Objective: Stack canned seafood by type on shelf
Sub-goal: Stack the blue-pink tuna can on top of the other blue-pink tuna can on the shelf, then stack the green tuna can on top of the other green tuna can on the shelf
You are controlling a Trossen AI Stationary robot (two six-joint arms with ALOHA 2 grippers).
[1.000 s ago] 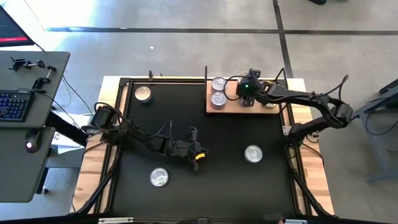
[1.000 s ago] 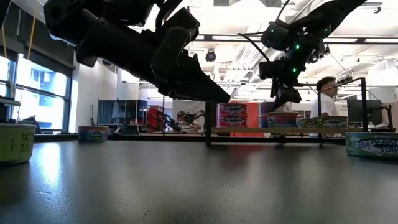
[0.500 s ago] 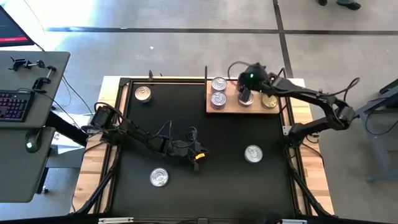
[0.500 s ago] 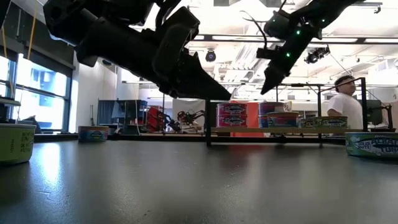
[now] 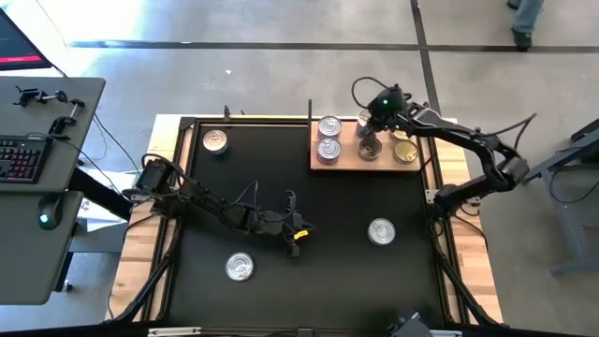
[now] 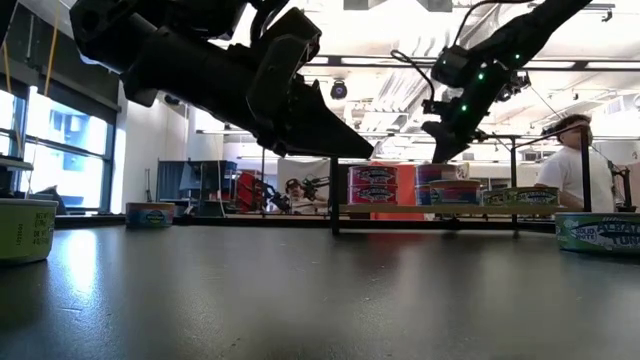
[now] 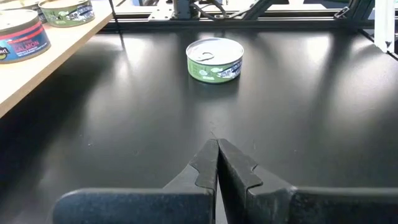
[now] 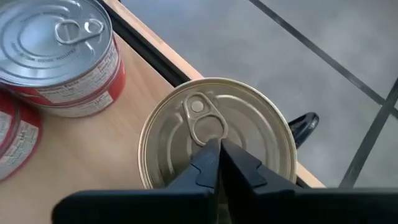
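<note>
Right tool [image 5: 372, 132] shifted back over shelf [image 5: 342, 161], fingers closed, empty

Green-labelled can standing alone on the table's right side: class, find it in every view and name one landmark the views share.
High view: green-labelled can, right of centre on the black table, nearer than the shelf.
Low view: the can at the right edge.
Left wrist view: the can ahead of the shut left tool.
Right wrist view: not in it.
Shared landmark: the wooden shelf.

Robotics lab: concrete floor [image 5: 281, 65], desk w/ keyboard [image 5: 21, 159], ceiling lights [image 6: 400, 20].
</note>
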